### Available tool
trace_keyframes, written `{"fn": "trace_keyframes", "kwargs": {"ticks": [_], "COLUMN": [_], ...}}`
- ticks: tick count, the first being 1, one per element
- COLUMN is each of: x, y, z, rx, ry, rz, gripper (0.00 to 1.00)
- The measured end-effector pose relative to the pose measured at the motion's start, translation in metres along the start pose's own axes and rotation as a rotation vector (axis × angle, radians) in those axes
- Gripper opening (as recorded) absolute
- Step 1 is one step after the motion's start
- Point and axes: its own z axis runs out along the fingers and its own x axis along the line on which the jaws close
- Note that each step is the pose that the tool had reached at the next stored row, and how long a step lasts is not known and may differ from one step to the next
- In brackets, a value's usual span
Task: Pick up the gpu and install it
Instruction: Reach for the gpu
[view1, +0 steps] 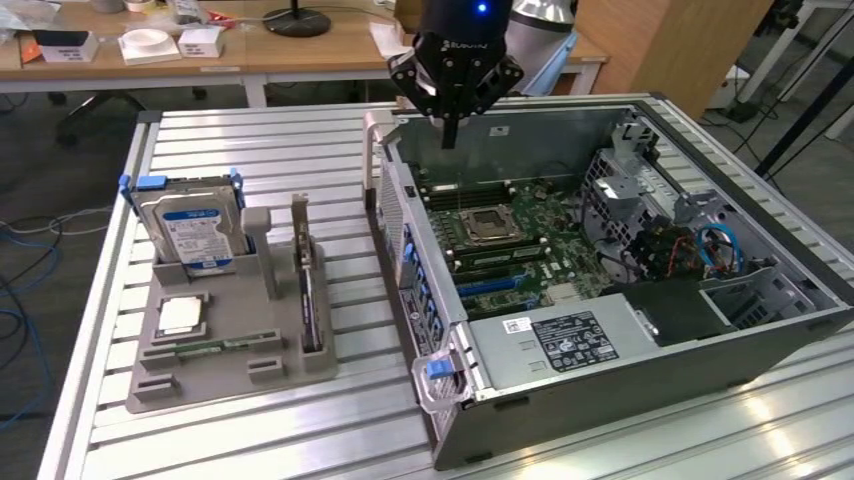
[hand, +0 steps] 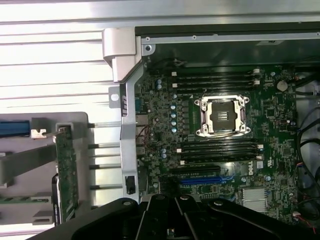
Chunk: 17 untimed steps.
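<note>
GPU is standing on edge in a slot of the grey holder, sitting at about eight o'clock on the exterior view's clock face, with the hard drive standing near, at its nine o'clock. The gripper is hanging near twelve o'clock, above the inside of the open computer case, well apart from the GPU. Its fingers are pressing together, gripping nothing. The computer case is lying on the slatted table at the holder's three o'clock, its motherboard facing up toward the gripper.
</note>
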Motion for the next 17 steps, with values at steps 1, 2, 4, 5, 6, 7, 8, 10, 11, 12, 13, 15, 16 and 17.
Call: {"fn": "trace_keyframes", "kwargs": {"ticks": [1,2,4,5,6,7,8,10,11,12,13,15,16,17], "x": [0.0006,0.0013,0.0025,0.0031,0.0036,0.0041,0.0047,0.0059,0.0065,0.0071,0.0077,0.0088,0.0093,0.0097], "y": [-0.0001,-0.0001,-0.0002,-0.0002,-0.0002,-0.0003,-0.0004,-0.0004,-0.0005,-0.0005,-0.0006,-0.0006,-0.0007,-0.0007], "z": [0.0,0.0,0.0,0.0,0.0,0.0,0.0,0.0,0.0,0.0,0.0,-0.0001,0.0,-0.0001], "rx": [0.0,0.0,0.0,0.0,0.0,0.0,0.0,0.0,0.0,0.0,0.0,0.0,-0.0001,0.0], "ry": [0.0,0.0,0.0,0.0,0.0,0.0,0.0,0.0,0.0,0.0,0.0,0.0,0.0,0.0], "rz": [0.0,0.0,0.0,0.0,0.0,0.0,0.0,0.0,0.0,0.0,0.0,0.0,0.0,0.0], "gripper": [0.11,0.11,0.11,0.11,0.11,0.11,0.11,0.11,0.11,0.11,0.11,0.11,0.11,0.11]}}
